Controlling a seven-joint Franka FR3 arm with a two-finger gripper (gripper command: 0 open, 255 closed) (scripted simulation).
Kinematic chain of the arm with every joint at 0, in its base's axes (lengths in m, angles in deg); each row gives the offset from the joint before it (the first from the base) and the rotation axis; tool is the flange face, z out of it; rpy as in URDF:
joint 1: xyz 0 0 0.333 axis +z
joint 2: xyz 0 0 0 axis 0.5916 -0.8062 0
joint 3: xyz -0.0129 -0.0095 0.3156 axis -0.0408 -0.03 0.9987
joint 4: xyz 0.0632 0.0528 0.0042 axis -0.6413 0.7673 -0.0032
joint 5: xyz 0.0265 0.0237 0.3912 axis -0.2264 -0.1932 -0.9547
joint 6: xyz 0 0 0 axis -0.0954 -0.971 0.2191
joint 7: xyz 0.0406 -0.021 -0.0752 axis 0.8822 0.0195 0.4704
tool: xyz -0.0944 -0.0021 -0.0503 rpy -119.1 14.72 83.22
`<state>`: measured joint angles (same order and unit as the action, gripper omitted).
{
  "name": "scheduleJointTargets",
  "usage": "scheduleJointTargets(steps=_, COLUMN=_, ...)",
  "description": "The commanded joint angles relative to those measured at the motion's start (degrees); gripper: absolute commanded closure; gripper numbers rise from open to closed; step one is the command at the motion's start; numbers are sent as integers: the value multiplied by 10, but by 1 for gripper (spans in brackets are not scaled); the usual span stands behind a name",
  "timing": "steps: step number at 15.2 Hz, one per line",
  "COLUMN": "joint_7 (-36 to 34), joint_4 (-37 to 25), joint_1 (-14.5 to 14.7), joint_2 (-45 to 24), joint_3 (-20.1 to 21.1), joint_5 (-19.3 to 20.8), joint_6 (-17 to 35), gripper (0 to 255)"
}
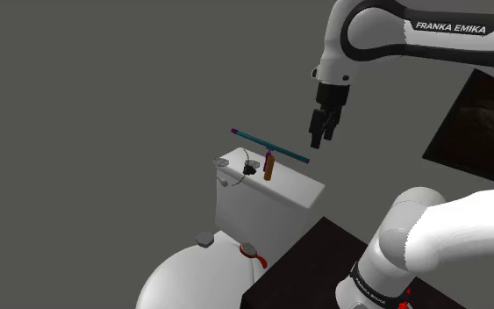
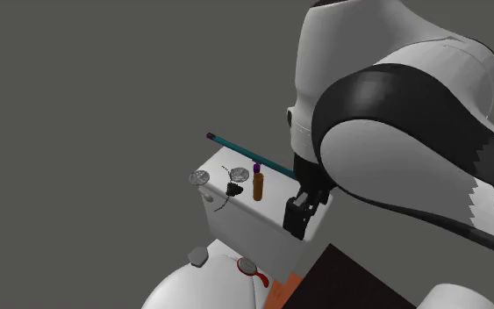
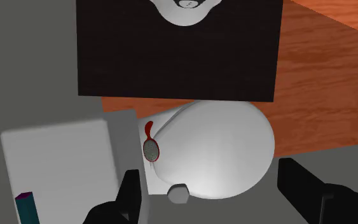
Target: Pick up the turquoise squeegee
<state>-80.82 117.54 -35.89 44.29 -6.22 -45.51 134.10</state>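
The turquoise squeegee point(image 1: 271, 146) is a long thin bar with purple tips. It leans along the grey wall over the back of the white toilet tank point(image 1: 262, 206), and it runs the same way in the second exterior view point(image 2: 249, 154). My gripper point(image 1: 324, 138) hangs open in the air just past the bar's right end in the shoulder view, above the tank's end and touching nothing. In the second exterior view the gripper point(image 2: 296, 219) is low over the tank's near corner. The wrist view has the fingers point(image 3: 130, 197) wide apart, with a turquoise, purple-topped piece point(image 3: 26, 209) beside them.
An orange bottle with a purple cap point(image 1: 268, 167), a small black object point(image 1: 252, 167) and a round grey item point(image 1: 223, 163) stand on the tank. Below are the white toilet lid point(image 3: 215, 146), a red-rimmed round brush point(image 3: 151, 147), a grey hexagonal piece point(image 3: 179, 193) and my dark stand point(image 1: 306, 263).
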Motion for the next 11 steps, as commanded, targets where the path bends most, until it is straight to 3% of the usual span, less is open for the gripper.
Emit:
scheduleJointTargets(steps=1, joint_7=0, joint_4=0, joint_1=0, joint_2=0, joint_3=0, joint_5=0, joint_6=0, gripper=0)
scheduleJointTargets(steps=11, joint_7=76, joint_4=-58, joint_1=-12, joint_2=-199, joint_3=-66, joint_5=40, joint_6=127, gripper=0)
